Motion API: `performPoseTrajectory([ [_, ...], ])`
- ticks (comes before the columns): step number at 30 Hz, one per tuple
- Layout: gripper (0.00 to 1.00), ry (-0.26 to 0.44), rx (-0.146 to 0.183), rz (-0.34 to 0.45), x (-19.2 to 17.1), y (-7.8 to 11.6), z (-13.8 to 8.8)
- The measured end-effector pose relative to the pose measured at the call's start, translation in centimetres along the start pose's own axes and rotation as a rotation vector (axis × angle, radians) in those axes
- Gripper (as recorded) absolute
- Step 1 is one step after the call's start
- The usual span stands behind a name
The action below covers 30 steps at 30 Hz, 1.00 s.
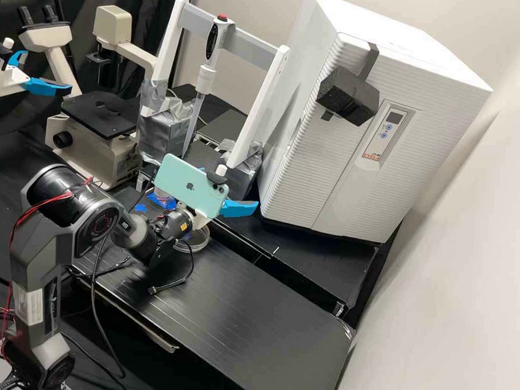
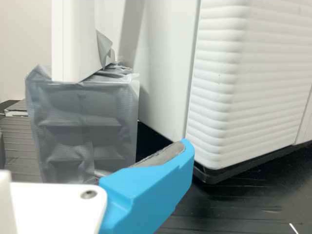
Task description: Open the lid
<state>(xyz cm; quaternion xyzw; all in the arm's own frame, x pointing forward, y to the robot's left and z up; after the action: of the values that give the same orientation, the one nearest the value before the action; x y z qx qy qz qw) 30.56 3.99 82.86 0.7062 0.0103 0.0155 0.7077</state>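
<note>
The white gripper (image 1: 236, 209) with bright blue fingers is open — one grey inner pad (image 2: 161, 155) bare — near the lower corner of the big white box with ridged front (image 1: 298, 173), well below its dark grey foam block (image 1: 347, 98).

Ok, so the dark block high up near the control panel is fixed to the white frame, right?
Not to the white frame: the high view shows the dark block, high up near the control panel, fixed to the white cabinet.
</note>
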Motion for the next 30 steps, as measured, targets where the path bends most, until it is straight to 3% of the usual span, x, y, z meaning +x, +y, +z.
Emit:
performPoseTrajectory([
  [11,1.0,-0.013,-0.006,-0.002,-0.9,0.1,0.5],
  [17,1.0,0.004,0.013,0.045,-4.2,1.3,1.4],
  [23,1.0,0.08,0.03,0.098,-9.0,1.9,1.9],
  [30,1.0,0.075,0.02,0.045,-12.5,0.7,2.5],
])
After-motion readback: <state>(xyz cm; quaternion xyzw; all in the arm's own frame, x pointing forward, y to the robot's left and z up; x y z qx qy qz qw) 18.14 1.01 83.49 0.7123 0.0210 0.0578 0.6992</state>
